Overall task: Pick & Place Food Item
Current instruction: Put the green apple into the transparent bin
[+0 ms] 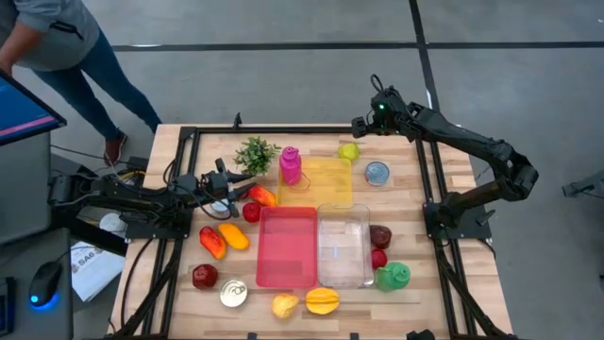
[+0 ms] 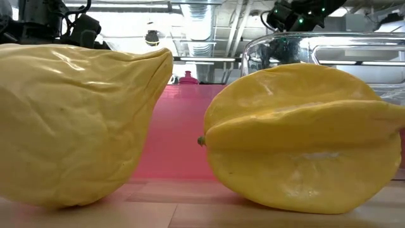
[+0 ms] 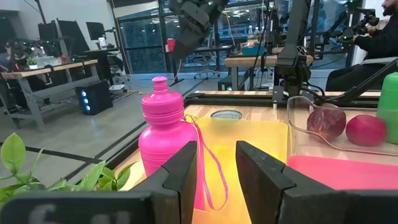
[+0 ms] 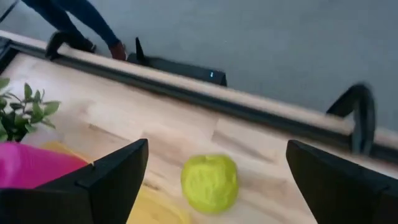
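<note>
1. Right gripper (image 4: 214, 165) hangs above the table's far edge with its fingers (image 4: 112, 177) spread wide and nothing between them.
2. Green fruit (image 4: 209, 182) lies on the bare wood just below and between those fingers, untouched, just beside the yellow tray (image 1: 327, 181).
3. Pink bottle (image 1: 290, 164) and a small plant (image 1: 255, 153) sit farther off to one side of it.
4. Left gripper (image 3: 214, 165) waits low at the opposite side of the table, fingers narrowly parted and holding nothing, pointed at the pink bottle.
</note>
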`<state>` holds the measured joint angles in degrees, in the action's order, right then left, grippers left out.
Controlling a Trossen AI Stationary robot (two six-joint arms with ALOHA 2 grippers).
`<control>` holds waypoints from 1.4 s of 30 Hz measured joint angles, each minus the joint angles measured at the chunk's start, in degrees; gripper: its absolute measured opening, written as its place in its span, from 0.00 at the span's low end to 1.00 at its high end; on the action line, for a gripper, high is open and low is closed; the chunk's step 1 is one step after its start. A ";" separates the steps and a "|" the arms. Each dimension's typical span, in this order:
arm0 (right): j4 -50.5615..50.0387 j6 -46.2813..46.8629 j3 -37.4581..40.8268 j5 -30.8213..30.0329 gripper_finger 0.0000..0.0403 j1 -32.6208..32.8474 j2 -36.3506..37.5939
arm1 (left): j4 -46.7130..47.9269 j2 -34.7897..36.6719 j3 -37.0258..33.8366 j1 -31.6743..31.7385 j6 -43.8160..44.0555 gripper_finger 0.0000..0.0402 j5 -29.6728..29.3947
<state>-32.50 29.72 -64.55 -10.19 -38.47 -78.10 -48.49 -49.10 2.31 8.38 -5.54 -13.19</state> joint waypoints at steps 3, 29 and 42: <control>2.00 0.06 1.01 -0.07 0.94 0.19 -1.58 | 0.00 -0.01 0.00 0.00 0.02 0.25 0.00; 7.35 3.32 1.09 5.90 0.93 0.53 -21.91 | 0.07 -0.02 0.00 0.00 0.06 0.25 0.00; 6.83 2.84 1.04 11.77 0.93 0.56 -25.41 | 0.07 -0.02 0.00 -0.01 0.06 0.25 0.00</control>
<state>-25.68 32.56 -63.51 1.58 -37.91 -103.50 -48.42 -49.12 2.31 8.37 -5.48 -13.19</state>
